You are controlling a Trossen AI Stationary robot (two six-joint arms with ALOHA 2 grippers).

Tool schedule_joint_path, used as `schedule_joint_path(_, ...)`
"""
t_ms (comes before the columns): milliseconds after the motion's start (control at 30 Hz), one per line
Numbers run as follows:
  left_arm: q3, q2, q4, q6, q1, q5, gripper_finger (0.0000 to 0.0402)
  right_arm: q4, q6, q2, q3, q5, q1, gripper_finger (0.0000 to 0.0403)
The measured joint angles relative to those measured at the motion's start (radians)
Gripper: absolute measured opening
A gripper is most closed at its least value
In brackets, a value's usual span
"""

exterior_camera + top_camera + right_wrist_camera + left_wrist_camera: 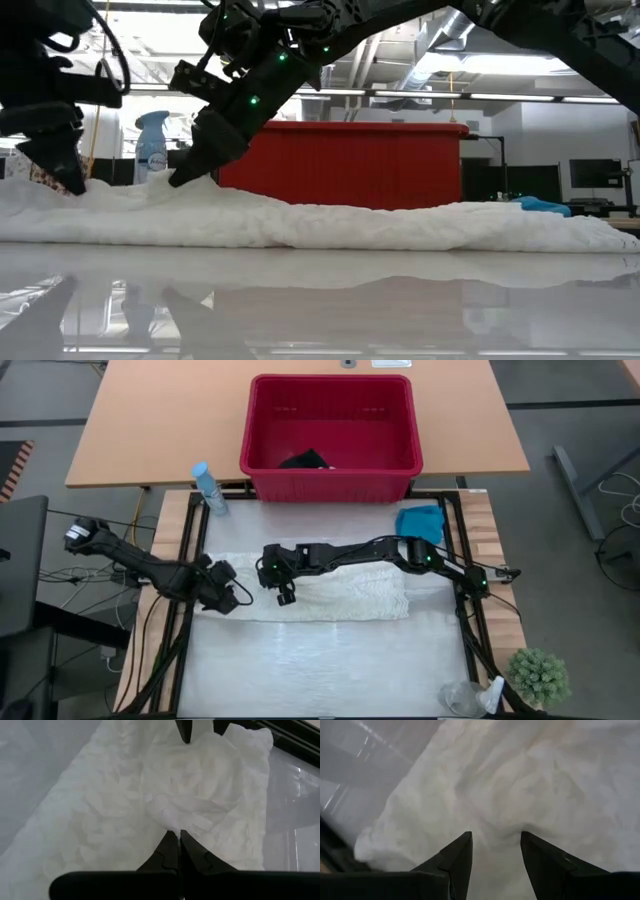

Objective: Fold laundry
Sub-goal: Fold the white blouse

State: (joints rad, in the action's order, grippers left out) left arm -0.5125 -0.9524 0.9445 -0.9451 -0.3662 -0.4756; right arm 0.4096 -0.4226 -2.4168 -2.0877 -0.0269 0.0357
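The cream-white textured cloth (330,592) lies spread in a long band across the middle of the table, bunched higher at its left end (110,205). My left gripper (496,837) stands open over that left end, pointing steeply down, with a low ridge of cloth between its fingers. My right gripper (179,834) is shut on the cloth a little right of it (285,598). The turquoise-blue garment (420,522) lies on the table's far right. The dark garment (305,460) lies in the red basket (400,420). My left gripper has its open fingertips (466,840) down at the cloth's left end, one on either side of a low ridge (495,827); whether they touch it I cannot tell. My right gripper pinches a small peak of the cloth's upper surface (170,826) between its two fingertips, slanting down from the table's right. The rest of the cloth lies on the table.
A spray bottle (208,488) stands at the far left by the basket. A small green plant (540,675) and a clear plastic item (468,698) sit at the near right corner. The near half of the shiny table (320,670) is bare.
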Motion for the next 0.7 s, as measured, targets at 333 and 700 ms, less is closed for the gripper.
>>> schedule_joint_path(333, 0.0, 0.0, -0.094, 0.183, 0.09, 0.02, 0.0059, 0.001, -0.005, 0.0, 0.0, -0.002, 0.0, 0.0022)
schedule_joint_path(700, -0.062, 0.023, -0.105, 0.18, 0.127, 0.071, 0.0001, 0.043, 0.018, 0.002, 0.0, -0.009, 0.004, 0.0022)
